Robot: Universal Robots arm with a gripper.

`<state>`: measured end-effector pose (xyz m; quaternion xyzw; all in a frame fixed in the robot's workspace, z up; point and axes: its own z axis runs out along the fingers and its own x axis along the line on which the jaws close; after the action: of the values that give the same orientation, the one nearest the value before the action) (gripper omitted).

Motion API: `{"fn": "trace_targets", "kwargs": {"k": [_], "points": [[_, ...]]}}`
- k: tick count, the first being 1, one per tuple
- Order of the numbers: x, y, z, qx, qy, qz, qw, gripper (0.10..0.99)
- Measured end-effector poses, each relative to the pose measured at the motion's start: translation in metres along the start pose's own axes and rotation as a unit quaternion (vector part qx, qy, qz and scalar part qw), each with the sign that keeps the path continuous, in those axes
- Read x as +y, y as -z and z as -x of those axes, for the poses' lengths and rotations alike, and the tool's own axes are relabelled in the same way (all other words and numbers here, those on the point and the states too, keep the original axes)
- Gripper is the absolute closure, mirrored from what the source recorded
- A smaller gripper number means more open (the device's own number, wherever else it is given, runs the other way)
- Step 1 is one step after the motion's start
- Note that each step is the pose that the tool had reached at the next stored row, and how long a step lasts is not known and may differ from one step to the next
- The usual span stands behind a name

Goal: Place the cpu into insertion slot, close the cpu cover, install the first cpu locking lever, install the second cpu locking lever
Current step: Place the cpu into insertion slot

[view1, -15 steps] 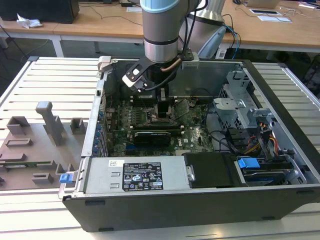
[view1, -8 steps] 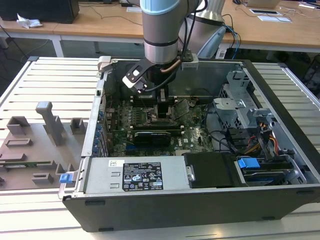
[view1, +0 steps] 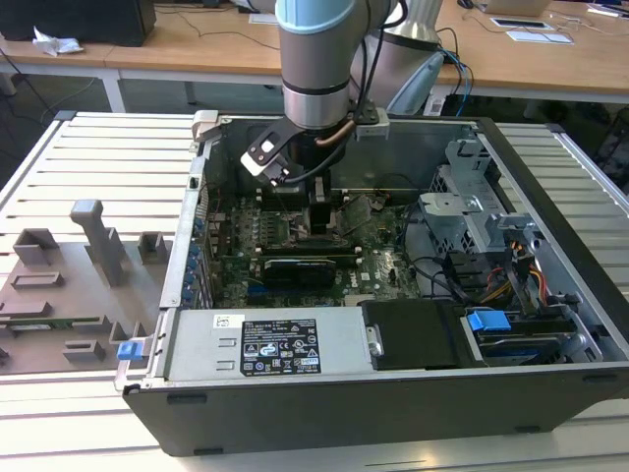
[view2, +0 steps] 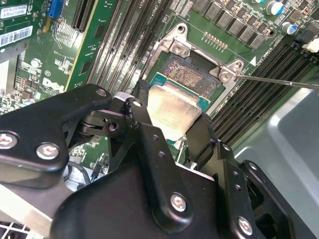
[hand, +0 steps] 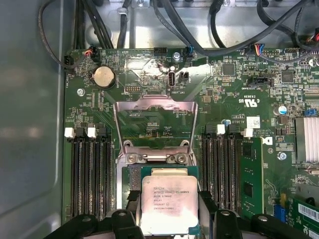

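Down inside the open computer case, near the upper middle of the exterior view, the arm's hand hangs over the green motherboard. In both wrist views the hand pinches the cpu, with a black finger on each of two opposite edges. The silvery top faces up and a thin green border shows round it. The cpu sits over the insertion slot, covering most of it, and a dark strip of socket shows past the chip's far edge. Whether the chip rests in the slot or hovers just above it I cannot tell.

The cpu cover is swung open beyond the slot, and the board shows through its square opening. A thin locking lever juts free from one corner of the socket rim, across the memory slots. These rows flank the socket closely on both sides, so there is little room beside the fingers. Toward the exterior view's right stands a grey drive cage, well apart from the hand. The case rests on a slatted grey surface.
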<state>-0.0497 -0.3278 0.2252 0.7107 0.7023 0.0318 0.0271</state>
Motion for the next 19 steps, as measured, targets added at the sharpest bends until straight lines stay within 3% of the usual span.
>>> {"fn": "trace_targets", "kwargs": {"k": [19], "points": [[-0.002, -0.0092, -0.0028, 0.0001, 0.001, 0.0, 1.0, 0.545]]}}
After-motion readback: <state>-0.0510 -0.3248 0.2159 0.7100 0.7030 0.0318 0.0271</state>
